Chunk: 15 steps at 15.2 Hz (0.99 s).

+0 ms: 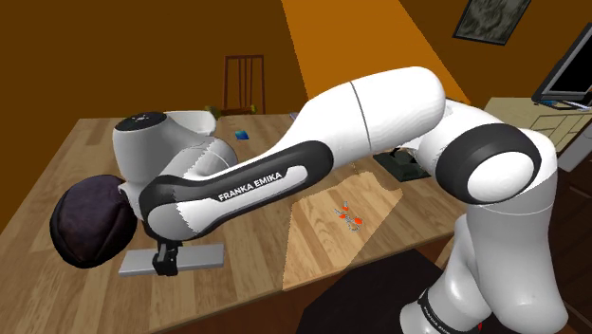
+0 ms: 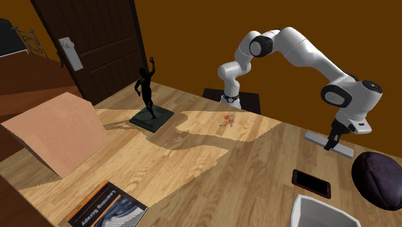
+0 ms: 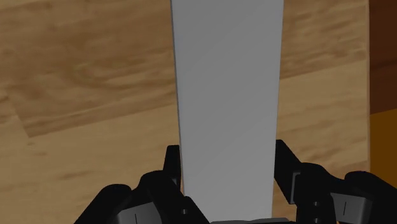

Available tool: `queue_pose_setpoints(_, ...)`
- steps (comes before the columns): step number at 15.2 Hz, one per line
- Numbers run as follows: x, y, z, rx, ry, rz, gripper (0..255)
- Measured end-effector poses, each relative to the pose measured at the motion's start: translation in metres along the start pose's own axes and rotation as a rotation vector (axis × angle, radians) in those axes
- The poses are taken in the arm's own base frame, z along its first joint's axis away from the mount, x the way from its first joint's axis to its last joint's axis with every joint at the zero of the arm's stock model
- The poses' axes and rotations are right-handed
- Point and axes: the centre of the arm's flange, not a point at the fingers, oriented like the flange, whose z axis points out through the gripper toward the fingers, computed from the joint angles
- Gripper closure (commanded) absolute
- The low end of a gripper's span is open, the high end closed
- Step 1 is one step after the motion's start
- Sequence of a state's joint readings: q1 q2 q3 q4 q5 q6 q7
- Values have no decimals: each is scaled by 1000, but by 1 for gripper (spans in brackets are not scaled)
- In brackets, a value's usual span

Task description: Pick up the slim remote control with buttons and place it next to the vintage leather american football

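The slim grey remote control (image 1: pixel 194 256) (image 2: pixel 315 136) (image 3: pixel 226 95) lies flat on the wooden table (image 1: pixel 95 142), just beside the dark oval football (image 1: pixel 90 223) (image 2: pixel 380 180). The black two-finger gripper (image 1: pixel 167 266) (image 2: pixel 330 146) (image 3: pixel 226 147) straddles it near its middle, jaws narrow against both long edges, apparently clasping it. The remote looks light, stiff and smooth-sided. A hold across its width, near the middle as here, would probably tip and slip little.

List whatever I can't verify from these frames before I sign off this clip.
Remote: its far end runs out of the wrist view, and the plain grey face shows no buttons.
Football: cut off by the second exterior view's right edge.
Small orange thing: too small in the shoulder view to identify.
White container: cut off by the second exterior view's bottom edge.
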<state>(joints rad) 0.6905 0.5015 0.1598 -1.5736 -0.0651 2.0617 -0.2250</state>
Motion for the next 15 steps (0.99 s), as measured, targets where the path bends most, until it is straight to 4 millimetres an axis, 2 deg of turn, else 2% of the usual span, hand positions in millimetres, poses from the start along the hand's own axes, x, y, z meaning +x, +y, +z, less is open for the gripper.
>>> queue_pose_setpoints(3, 0, 0, 12, 0, 0, 0, 255)
queue_pose_setpoints(8, 0, 0, 14, 0, 0, 0, 255)
queue_pose_setpoints(9, 0, 0, 14, 0, 0, 0, 0)
queue_pose_setpoints(15, 0, 0, 14, 0, 1, 0, 0)
